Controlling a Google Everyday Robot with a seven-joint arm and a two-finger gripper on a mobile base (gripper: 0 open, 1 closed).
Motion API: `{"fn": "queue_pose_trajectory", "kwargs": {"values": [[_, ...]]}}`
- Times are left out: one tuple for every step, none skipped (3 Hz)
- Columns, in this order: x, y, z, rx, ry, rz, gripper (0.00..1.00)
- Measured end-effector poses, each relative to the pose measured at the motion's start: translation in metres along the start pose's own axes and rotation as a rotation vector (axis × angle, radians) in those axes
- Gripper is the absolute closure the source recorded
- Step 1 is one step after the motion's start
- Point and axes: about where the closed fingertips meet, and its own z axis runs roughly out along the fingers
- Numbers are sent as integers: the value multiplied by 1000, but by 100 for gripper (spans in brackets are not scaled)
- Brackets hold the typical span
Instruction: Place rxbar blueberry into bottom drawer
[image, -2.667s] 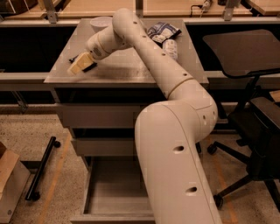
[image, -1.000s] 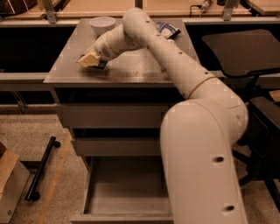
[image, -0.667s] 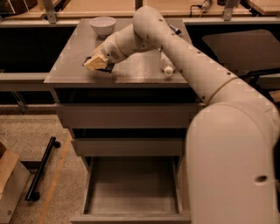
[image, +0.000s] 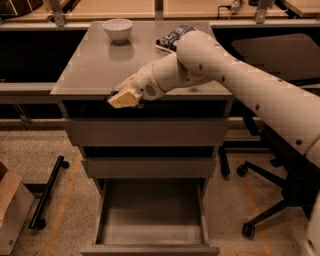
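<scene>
On the cabinet top (image: 90, 65), the tool (image: 125, 98) has reached the front edge, gripping the snack bar.

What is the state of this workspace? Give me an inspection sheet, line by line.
Surface: flat grey metal cabinet top, holding a bowl and a bag.
Job's things: dark navy rectangular snack bar held in the end effector; deep grey metal bottom drawer pulled open, nothing seen inside.
Clutter: small white round bowl at back left; crinkled blue-and-white bag at the back, partly behind the arm.
Grippers: end effector at the top's front edge, above the two shut upper grey drawers.
Cables: black cord on the desk behind, at back right.
Surroundings: black wheeled office chair on the right; black wheeled bar on the floor, left.
</scene>
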Motion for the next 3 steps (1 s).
{"fn": "queue_pose_trajectory", "kwargs": {"values": [[32,45,-7,-12,-1,48,100],[49,56,-1,-33,23,65,100],[49,55,2,-30,42,32,100]]}}
